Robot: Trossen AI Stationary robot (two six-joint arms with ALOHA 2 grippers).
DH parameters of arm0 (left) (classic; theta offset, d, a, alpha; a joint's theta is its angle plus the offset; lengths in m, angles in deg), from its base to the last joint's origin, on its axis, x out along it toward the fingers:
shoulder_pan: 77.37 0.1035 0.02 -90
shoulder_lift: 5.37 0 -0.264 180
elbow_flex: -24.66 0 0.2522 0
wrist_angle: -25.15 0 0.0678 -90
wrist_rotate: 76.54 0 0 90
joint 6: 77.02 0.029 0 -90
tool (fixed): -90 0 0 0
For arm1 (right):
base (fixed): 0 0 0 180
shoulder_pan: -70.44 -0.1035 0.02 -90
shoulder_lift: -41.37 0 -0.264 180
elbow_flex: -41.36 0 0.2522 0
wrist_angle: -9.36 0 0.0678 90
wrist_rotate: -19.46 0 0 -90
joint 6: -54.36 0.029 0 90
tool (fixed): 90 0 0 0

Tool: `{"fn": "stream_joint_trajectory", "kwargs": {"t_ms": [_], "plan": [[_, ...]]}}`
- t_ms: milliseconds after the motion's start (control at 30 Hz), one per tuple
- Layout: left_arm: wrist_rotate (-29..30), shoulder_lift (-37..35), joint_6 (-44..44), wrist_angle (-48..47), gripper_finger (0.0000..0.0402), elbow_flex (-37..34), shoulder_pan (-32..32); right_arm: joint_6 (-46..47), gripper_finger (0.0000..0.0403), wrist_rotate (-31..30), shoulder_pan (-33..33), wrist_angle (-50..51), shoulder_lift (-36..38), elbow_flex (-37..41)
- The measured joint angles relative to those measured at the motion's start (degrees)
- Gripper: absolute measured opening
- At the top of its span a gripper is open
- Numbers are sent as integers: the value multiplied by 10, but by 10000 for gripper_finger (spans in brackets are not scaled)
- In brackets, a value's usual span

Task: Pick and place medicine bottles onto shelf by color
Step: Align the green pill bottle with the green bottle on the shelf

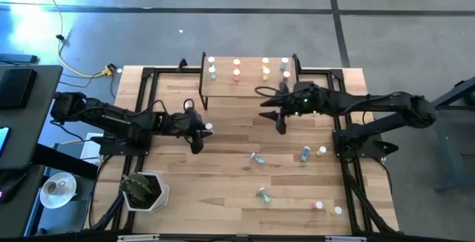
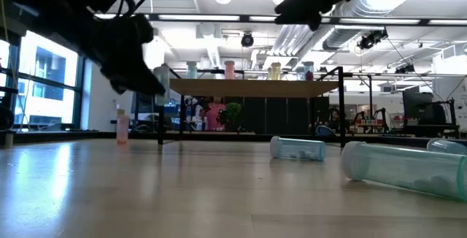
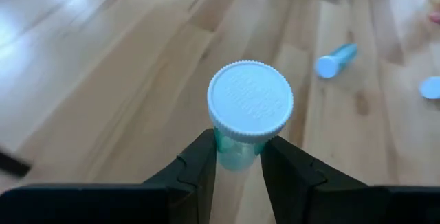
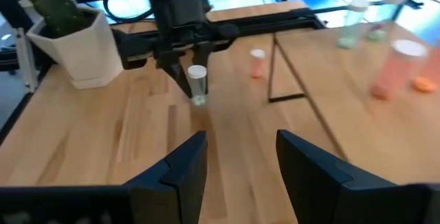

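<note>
So the left gripper (image 3: 237, 162) is pinched tight on a green bottle (image 3: 239, 145) just under its white cap (image 3: 250, 99), holding it upright and up off the table (image 1: 223, 168). In the overhead view that gripper (image 1: 199, 129) sits over the left-middle of the table, a bit in front of the shelf's near-left leg. You can see it from the other arm's camera too, bottle (image 4: 197, 86) hanging from the fingers, with the plant pot (image 4: 79, 52) off behind it.

The right gripper (image 4: 240, 162) is empty with its jaws apart, hovering just in front of the shelf (image 1: 249, 86) near its right half (image 1: 282, 116).

The shelf already has a row of bottles standing on it: a greenish one (image 1: 212, 70) at the left end, then pink (image 1: 237, 71), yellow (image 1: 265, 70) and a greyish one (image 1: 284, 69). More bottles are lying loose on the table, like a teal one (image 1: 258, 158) near the middle, another (image 1: 305, 153) to its right, and one (image 1: 263, 194) nearer the front edge.

My read: the pick is done and it's mid-carry. Next move looks like bringing the bottle and the right gripper together over the middle of the table, then letting go with the left once the right has closed on it.
</note>
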Motion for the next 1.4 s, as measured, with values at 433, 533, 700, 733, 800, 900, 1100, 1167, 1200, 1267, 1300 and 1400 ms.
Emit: {"fn": "stream_joint_trajectory", "kwargs": {"t_ms": [433,533,700,733,800,900,1100,1167,1200,1267,1300,1400], "plan": [[-3,0,100,-155,97,127,-10,-30,166,11,-40,-171,-107,0],[-3,0,107,-179,97,144,-10,-30,173,24,-43,-216,-132,0],[0,0,108,-193,97,153,-18,-26,199,69,-43,-320,-179,-2],[0,0,108,-194,97,153,-20,-25,203,75,-43,-329,-189,-8],[6,0,107,-199,97,153,-23,-25,210,80,-43,-342,-215,-30],[10,0,106,-207,97,153,-27,-26,213,88,-43,-330,-262,-84],[13,0,97,-231,97,153,-31,-67,213,88,-43,-181,-337,-210],[15,0,97,-237,97,153,-31,-71,213,88,-43,-146,-357,-241],[16,0,97,-238,97,153,-31,-71,213,88,-43,-136,-368,-253],[18,0,99,-238,97,153,-31,-72,213,89,-43,-122,-385,-275],[21,0,103,-238,97,153,-31,-75,213,89,-43,-114,-392,-285],[34,0,112,-236,97,153,-31,-78,213,89,-43,-101,-409,-307]]}}
